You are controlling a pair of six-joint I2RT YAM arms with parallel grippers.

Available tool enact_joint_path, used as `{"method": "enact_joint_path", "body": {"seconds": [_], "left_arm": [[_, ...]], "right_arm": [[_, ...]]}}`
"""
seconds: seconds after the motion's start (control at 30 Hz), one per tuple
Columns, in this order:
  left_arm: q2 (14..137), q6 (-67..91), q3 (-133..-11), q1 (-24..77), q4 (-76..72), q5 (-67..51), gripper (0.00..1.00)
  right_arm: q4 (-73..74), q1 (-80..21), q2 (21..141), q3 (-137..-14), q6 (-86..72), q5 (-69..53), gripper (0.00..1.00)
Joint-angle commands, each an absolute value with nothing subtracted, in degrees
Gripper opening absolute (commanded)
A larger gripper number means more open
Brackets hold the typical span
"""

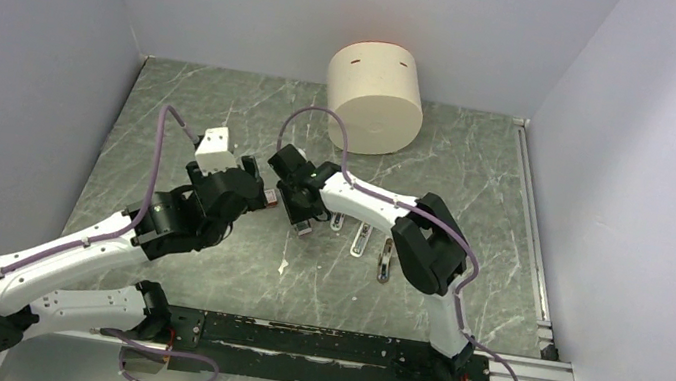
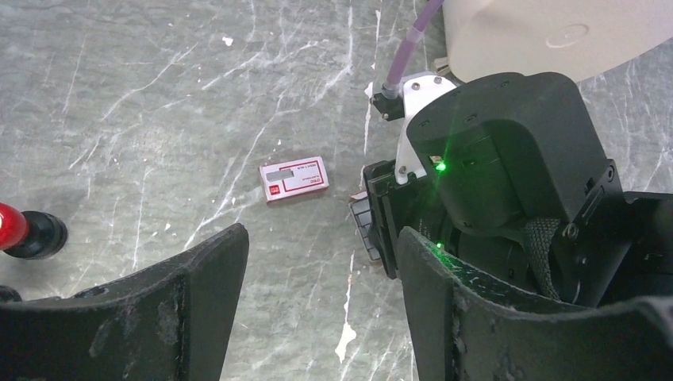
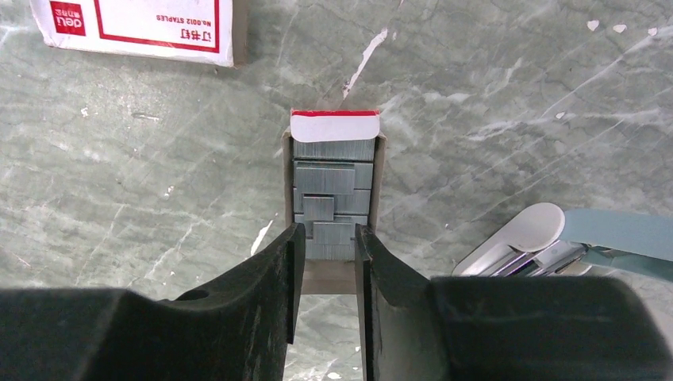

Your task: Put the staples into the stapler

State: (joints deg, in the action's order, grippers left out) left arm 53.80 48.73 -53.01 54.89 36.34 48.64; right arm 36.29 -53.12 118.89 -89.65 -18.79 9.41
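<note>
Right gripper [image 3: 328,238] is narrowed about the staples [image 3: 333,176], lying on the worktop [image 3: 492,95] near the stapler [image 3: 520,234]; whether they are clamped cannot be told. Left gripper [image 2: 321,262] is held apart, empty. Light, brittle strips are judged best pinched across their sides.

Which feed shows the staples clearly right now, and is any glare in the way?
Right wrist: staples sharp, evenly lit, no glare; near fingers dark and soft. Left wrist: green light spot on the right arm; box small but clear. Top: staples too small to see.
</note>
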Motion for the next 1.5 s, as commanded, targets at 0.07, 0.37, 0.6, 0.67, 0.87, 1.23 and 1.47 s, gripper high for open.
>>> {"method": "enact_joint_path", "body": {"seconds": [0.07, 0.37, 0.6, 0.67, 0.87, 1.23, 1.47], "left_arm": [[54.35, 49.01, -52.90, 54.50, 36.34, 50.10, 0.74], [54.34, 49.14, -52.73, 54.51, 36.24, 49.75, 0.74], [53.98, 49.13, -52.82, 54.51, 36.58, 49.74, 0.73], [53.88, 49.31, -52.82, 54.57, 36.64, 49.75, 0.73], [53.21, 49.75, -52.68, 54.52, 36.94, 49.52, 0.73], [53.14, 49.57, -53.00, 54.51, 36.65, 49.38, 0.72], [51.77, 49.53, -53.74, 54.56, 37.96, 50.95, 0.73]], "right_arm": [[35.38, -53.44, 120.22, -88.51, -18.74, 9.45, 0.34], [35.40, -53.29, 120.69, -88.07, -18.38, 8.15, 0.33], [35.32, -53.21, 120.96, -88.23, -18.61, 7.97, 0.28], [35.34, -53.22, 120.70, -88.33, -19.02, 8.38, 0.24], [35.54, -53.22, 117.56, -88.33, -19.21, 9.60, 0.21], [37.35, -53.23, 111.01, -86.74, -17.35, 7.78, 0.21], [39.67, -53.19, 104.66, -77.62, -13.89, 2.37, 0.22]]}}
